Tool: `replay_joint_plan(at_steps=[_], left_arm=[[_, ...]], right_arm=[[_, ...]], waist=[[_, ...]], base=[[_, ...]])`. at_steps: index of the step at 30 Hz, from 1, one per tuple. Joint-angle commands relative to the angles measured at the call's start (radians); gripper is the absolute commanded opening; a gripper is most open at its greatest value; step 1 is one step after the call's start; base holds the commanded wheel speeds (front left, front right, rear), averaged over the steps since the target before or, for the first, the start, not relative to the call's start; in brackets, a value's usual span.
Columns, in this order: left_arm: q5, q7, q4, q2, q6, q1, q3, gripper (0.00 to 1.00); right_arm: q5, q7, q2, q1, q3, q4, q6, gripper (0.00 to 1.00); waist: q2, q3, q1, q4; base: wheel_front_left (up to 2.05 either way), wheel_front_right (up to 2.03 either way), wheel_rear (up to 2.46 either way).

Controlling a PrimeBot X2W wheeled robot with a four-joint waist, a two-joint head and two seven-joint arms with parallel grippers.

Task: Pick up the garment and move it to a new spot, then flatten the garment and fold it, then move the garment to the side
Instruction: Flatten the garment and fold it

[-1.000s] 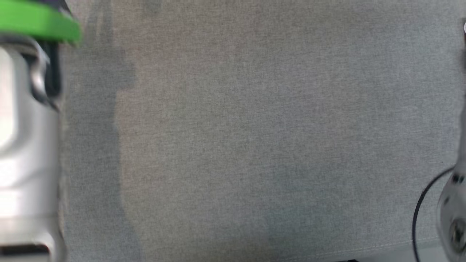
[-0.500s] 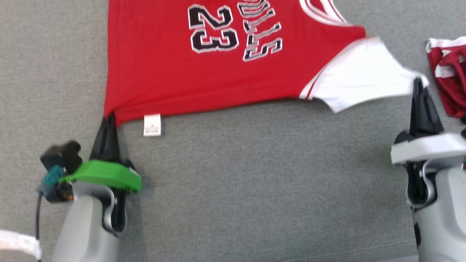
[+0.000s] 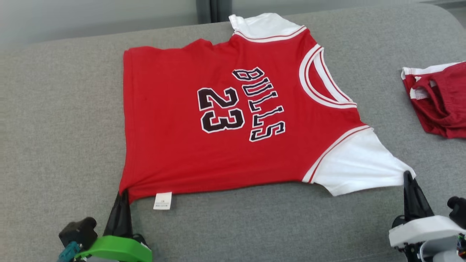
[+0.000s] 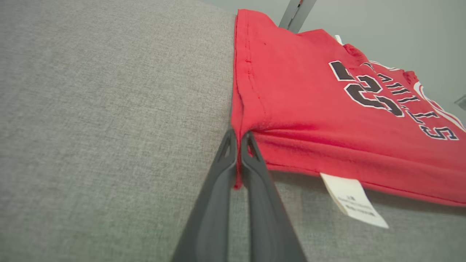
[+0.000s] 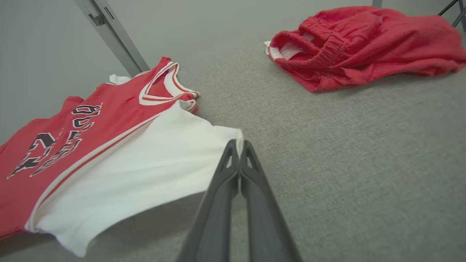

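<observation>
Head view, jersey (image 3: 218, 120) lengthwise left-right, collar (image 3: 309, 91) right, left hand (image 3: 123, 193) pinching hem (image 3: 127, 187), right hand (image 3: 407, 175) pinching sleeve (image 3: 356, 163)

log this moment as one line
stage: flatten | left gripper: shut on jersey hem corner | right gripper: shut on sleeve tip | jersey: spread print-up on gray surface | shorts: apart, robot's right

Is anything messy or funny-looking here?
The red shorts lie crumpled in a heap on the right. The jersey isn't flat yet: the left gripper and right gripper pinch its near corners, and its white tag sticks out.
</observation>
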Motion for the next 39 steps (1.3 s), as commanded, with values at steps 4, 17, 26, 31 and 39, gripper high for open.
replay_joint_plan(at_steps=[4, 17, 26, 31, 39], left_arm=[[-0.010, -0.003, -0.037, 0.009, 0.005, 0.091, -0.032, 0.00], [-0.025, -0.003, -0.157, 0.007, 0.004, 0.161, -0.111, 0.00], [-0.002, -0.003, -0.140, 0.007, 0.004, 0.000, -0.135, 0.00], [0.005, -0.003, -0.093, 0.007, 0.004, -0.093, -0.154, 0.00], [0.026, -0.003, -0.015, 0.007, 0.004, -0.213, -0.160, 0.00]], right_arm=[[0.019, -0.004, -0.001, 0.100, -0.001, -0.012, -0.004, 0.00], [0.079, -0.004, 0.006, 0.169, 0.020, -0.110, -0.003, 0.00], [0.068, -0.004, -0.042, -0.053, 0.053, -0.120, -0.003, 0.00], [0.044, -0.004, -0.074, -0.193, 0.090, -0.047, -0.003, 0.00], [-0.004, -0.005, -0.099, -0.364, 0.115, 0.075, -0.003, 0.00]], waist=[[0.0000, -0.084, 0.0000, 0.015], [0.0000, -0.100, 0.0000, 0.032], [0.0000, -0.025, 0.0000, 0.048], [0.0000, 0.014, 0.0000, 0.055], [0.0000, 0.065, 0.0000, 0.066]], base=[[0.00, 0.00, 0.00], [0.00, 0.00, 0.00], [0.00, 0.00, 0.00], [0.00, 0.00, 0.00], [0.00, 0.00, 0.00]])
